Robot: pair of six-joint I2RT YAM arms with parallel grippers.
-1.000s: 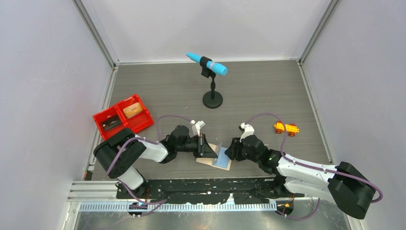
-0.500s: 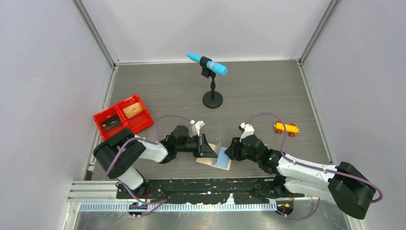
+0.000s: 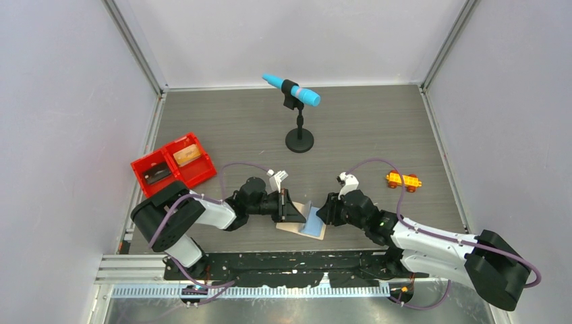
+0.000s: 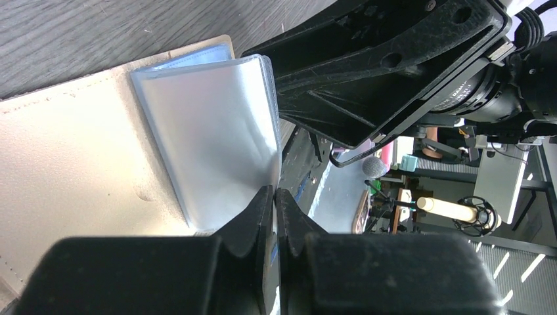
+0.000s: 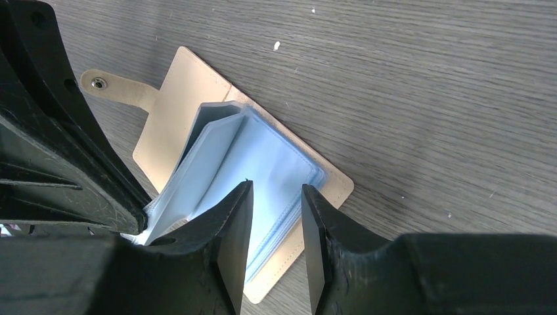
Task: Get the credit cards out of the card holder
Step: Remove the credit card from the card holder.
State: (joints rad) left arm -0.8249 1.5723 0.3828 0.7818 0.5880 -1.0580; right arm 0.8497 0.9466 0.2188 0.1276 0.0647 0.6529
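Note:
The tan card holder [image 3: 291, 227] lies open on the table between my arms, its snap tab [image 5: 111, 86] pointing left. My left gripper [image 3: 303, 214] is shut on the edge of one clear plastic sleeve [image 4: 210, 131] and holds it upright; the tan cover [image 4: 66, 151] lies flat beside it. My right gripper [image 3: 324, 214] is open and empty, its jaws [image 5: 276, 193] just above the flat blue-grey sleeves [image 5: 276, 157]. No card shows in the sleeves. A tan-orange card [image 3: 188, 154] and a dark card [image 3: 157, 173] lie in the red tray.
The red two-compartment tray [image 3: 202, 177] sits at the left. A blue microphone on a black stand [image 3: 299, 138] stands at the back middle. An orange-yellow toy brick car [image 3: 403, 180] lies beyond my right arm.

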